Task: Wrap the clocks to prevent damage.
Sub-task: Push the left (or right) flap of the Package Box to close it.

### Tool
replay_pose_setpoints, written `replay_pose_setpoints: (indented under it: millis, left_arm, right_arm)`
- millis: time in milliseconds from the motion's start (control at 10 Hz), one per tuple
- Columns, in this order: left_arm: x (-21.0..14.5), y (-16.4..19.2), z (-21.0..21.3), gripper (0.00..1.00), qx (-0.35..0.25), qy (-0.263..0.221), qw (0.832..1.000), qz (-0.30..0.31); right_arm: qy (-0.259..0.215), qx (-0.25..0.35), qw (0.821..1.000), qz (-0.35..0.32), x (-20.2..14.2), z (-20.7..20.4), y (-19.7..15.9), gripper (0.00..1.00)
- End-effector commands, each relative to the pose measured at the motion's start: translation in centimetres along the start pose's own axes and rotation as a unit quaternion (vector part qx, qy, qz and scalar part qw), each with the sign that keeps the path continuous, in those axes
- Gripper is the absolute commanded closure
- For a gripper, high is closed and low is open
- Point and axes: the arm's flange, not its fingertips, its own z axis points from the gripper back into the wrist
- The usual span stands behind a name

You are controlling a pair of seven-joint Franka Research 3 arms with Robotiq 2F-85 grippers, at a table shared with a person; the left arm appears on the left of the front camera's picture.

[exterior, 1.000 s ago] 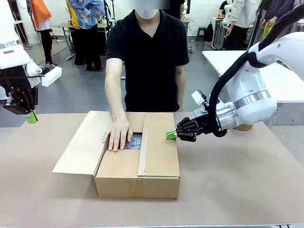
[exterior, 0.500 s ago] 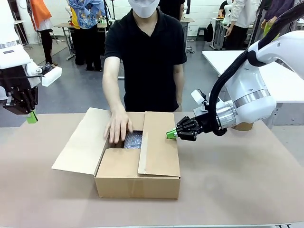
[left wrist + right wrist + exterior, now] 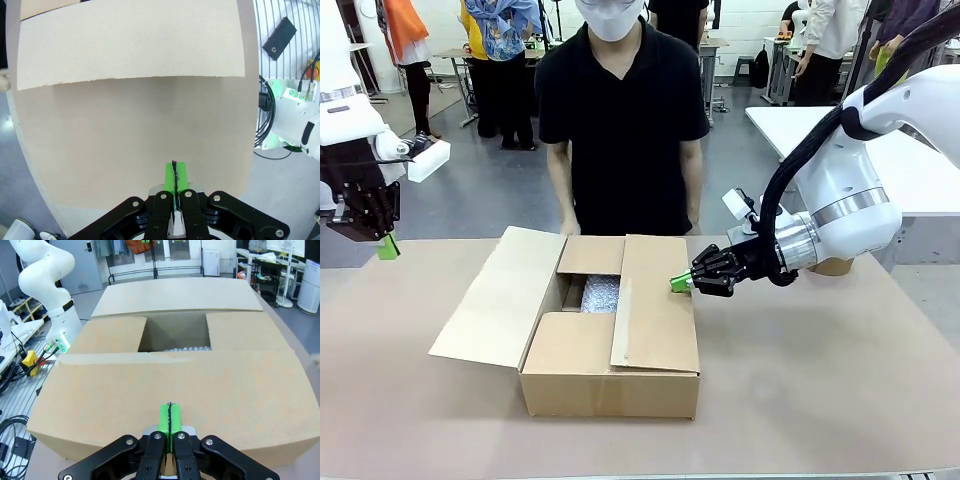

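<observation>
Wrapping looks done: the clocks [image 3: 601, 293] lie as one bubble-wrapped bundle low inside the cardboard box [image 3: 610, 380], glimpsed through the gap between the flaps, no dial on show. By my reading, what is left is the closing. The right flap [image 3: 658, 305] is down across the top and the near flap [image 3: 570, 345] and far flap [image 3: 592, 255] are folded in. The left flap [image 3: 500, 295] is thrown wide over the table [image 3: 820, 380], its free edge lifted off the surface. No tape on any seam that I can make out.

The right gripper [image 3: 680, 284] has its green pads pressed together on nothing. It is parked at the outer fold of the right flap about midway along; whether it touches the cardboard, I cannot tell. The left gripper [image 3: 387, 247] is likewise pinched tight and empty, hanging over the table's left edge, well apart from the box.

Room to move is generous. Bare table runs in front of the box and off to the right, and there is a clear lane between the left gripper and the open flap's edge. The person [image 3: 620, 130] stands at the far side, hands low behind the box and out of the opening. The edge to watch is that raised left flap: a sweep coming in low from the left would likely catch it first.
</observation>
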Motion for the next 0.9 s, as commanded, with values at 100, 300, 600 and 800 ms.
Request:
replay_pose_setpoints:
  millis: [100, 300, 600, 800]
  left_arm:
    - [-0.1, 0.1, 0.3, 1.0, -0.003, 0.002, 1.0, 0.006]
    - [-0.1, 0.1, 0.3, 1.0, -0.003, 0.002, 1.0, 0.006]
    - [-3.3, 0.6, -0.3, 1.0, -0.04, -0.178, 0.977, -0.113]
    - [-6.4, 5.1, 0.4, 1.0, -0.036, -0.274, 0.946, -0.169]
  right_arm:
    - [-0.002, -0.003, 1.0, -0.007, -0.4, -0.3, 0.0, 0.99]
    - [-0.002, -0.003, 1.0, -0.007, -0.4, -0.3, 0.0, 0.99]
    - [-0.002, -0.003, 1.0, -0.007, -0.4, -0.3, 0.0, 0.99]
    - [-0.002, -0.003, 1.0, -0.007, -0.4, -0.3, 0.0, 0.99]
